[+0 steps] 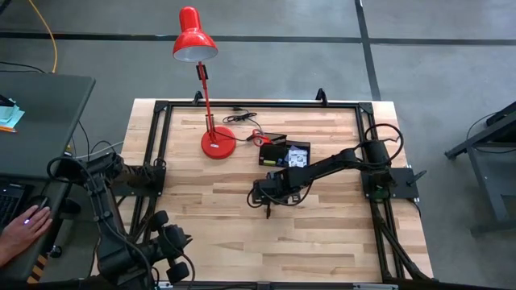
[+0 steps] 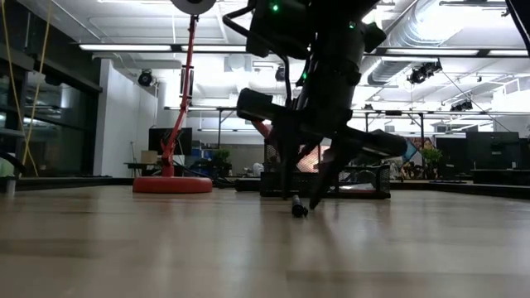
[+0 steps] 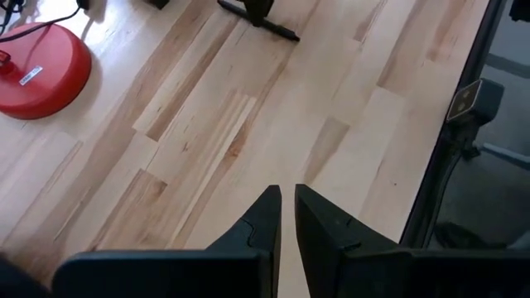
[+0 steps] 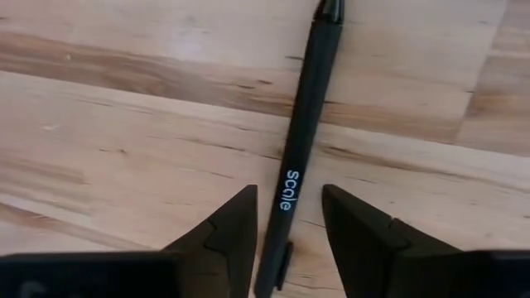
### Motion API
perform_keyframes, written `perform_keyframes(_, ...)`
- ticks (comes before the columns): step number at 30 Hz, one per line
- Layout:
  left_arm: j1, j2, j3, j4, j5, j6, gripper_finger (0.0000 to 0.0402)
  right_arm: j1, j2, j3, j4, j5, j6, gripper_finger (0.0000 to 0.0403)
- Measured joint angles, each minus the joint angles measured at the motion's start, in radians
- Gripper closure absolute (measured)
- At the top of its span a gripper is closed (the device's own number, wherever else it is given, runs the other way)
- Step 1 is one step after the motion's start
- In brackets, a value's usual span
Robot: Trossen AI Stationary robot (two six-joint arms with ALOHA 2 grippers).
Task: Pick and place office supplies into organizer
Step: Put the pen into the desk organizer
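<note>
Right wrist view: your right gripper [image 4: 288,217] has its jaws parted, straddling the slim black pen printed "scale" [image 4: 300,124], which lies flat on the pale wooden table [image 4: 124,124], not yet pinched. Left gripper [image 3: 287,207] waits nearly closed, holding nothing. Black organizer [image 1: 286,155] sits beyond the jaws.

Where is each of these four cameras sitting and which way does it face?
High view: above the table, looking straight down; both dark arms show, the right end effector over the thin black pen.
Low view: at table-top height, looking level across; the right arm descends from above.
Left wrist view: on the left wrist, past its nearly shut end effector at bare wood.
Right wrist view: on the right wrist, its open fingers straddling the pen.
Shared: the round red lamp base appears in the high, low and left wrist views.
</note>
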Motion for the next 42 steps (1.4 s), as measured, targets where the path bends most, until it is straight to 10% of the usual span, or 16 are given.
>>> perform_keyframes(42,0.002,0.0,0.0,0.0,-0.014,0.007,0.0378,-0.05,0.003,0.076,-0.257,-0.063,-0.192,0.0274)
